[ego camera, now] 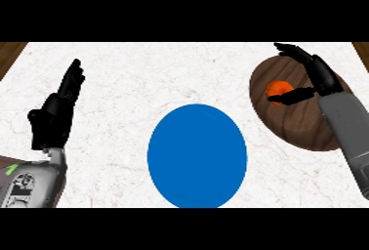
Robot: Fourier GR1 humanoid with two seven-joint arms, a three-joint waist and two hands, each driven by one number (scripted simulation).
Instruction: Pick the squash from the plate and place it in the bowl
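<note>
On the pale counter [130, 97], the squash [276, 89] lies on the wooden plate [296, 129] by the right edge. The right hand [322, 78] is beside it, fingers straight, not yet grasping. The left hand [51, 119] rests unclenched at the left edge, and nothing is in the blue bowl [196, 156] yet.

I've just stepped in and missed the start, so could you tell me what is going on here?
The robot's right hand is open over the wooden plate, thumb beside the orange squash, which lies on the plate, not yet lifted. The blue bowl in the middle holds nothing. The left hand rests open at the left.
</note>
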